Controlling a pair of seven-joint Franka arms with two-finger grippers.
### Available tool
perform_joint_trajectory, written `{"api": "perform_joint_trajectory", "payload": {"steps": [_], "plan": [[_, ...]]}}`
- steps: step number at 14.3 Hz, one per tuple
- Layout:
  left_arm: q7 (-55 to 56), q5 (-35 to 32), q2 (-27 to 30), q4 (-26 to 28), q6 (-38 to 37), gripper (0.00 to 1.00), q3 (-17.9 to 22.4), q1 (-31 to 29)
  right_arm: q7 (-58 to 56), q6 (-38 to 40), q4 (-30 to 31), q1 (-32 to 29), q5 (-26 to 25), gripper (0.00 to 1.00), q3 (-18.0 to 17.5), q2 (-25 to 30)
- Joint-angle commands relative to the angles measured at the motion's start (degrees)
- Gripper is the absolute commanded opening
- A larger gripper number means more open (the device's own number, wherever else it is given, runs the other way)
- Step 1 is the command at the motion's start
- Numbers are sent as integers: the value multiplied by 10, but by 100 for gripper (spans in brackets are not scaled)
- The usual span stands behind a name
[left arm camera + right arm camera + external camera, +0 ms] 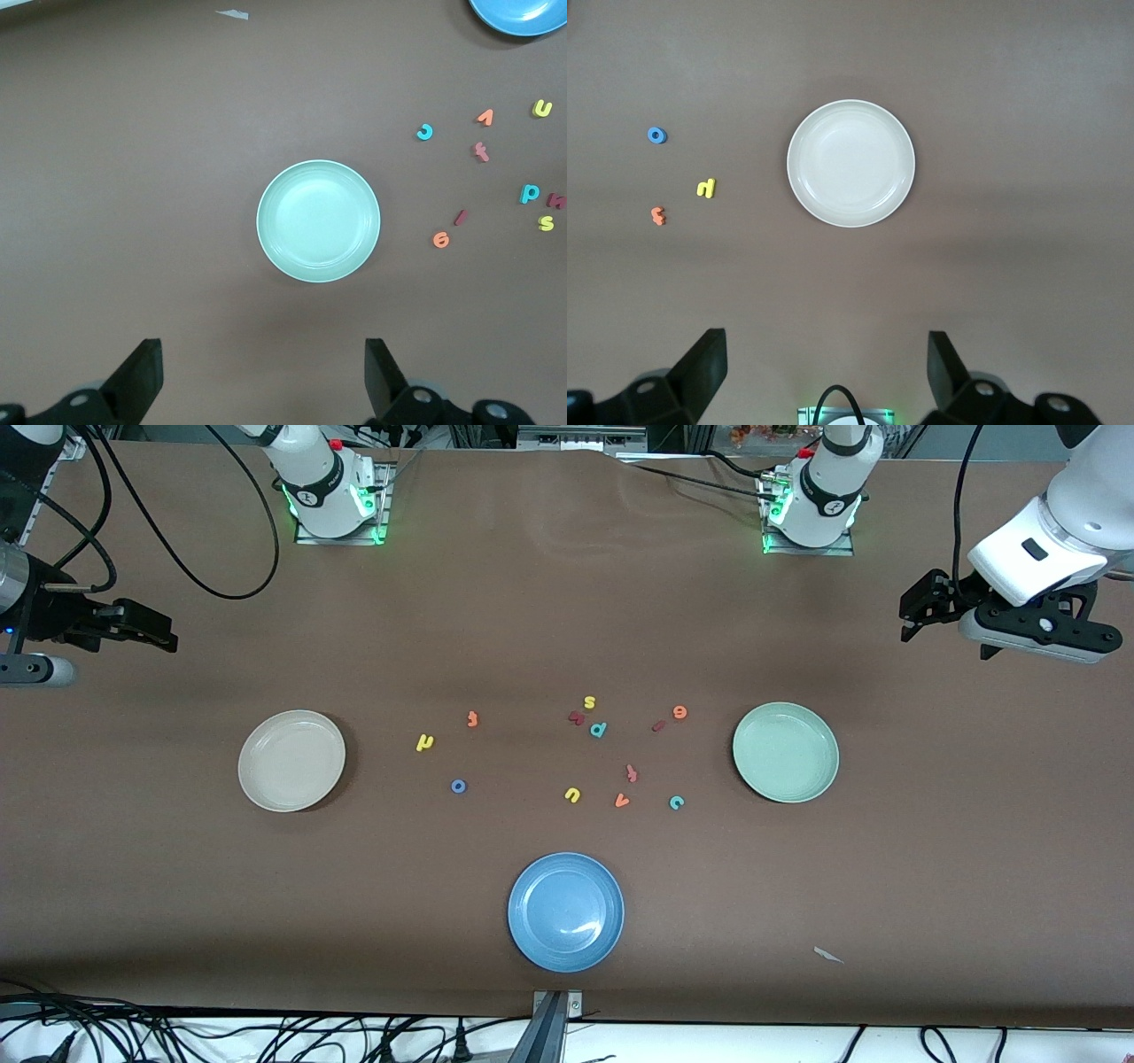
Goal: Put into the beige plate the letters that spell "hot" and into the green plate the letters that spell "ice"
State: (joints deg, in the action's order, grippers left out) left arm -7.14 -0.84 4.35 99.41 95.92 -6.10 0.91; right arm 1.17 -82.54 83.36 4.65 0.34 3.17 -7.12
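Blue plate (pixel 565 911) near the front edge of the brown desk (pixel 567 602), with yellow "u" (pixel 572 794), orange "v" (pixel 622 801), teal "p" (pixel 598 730), yellow "s" (pixel 589 702) scattered farther back.

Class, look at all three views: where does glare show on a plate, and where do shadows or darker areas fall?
Front view: a bright streak of glare lies on the blue plate, and the table darkens toward its edge nearest that camera. Left wrist view: the green plate is evenly lit, with a soft shadow at its rim. Right wrist view: the beige plate looks pale, with no sharp glare.
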Motion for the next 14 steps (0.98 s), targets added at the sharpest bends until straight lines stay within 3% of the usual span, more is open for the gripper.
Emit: {"api": "perform_joint_trajectory", "payload": {"steps": [1,14], "plan": [[-11,8,-3,-11,-2,100,2,1,-1,-4,2,2,4,100,0,1],[-13,8,-7,-10,-4,100,1,1,0,-15,5,2,2,100,-1,1]]}}
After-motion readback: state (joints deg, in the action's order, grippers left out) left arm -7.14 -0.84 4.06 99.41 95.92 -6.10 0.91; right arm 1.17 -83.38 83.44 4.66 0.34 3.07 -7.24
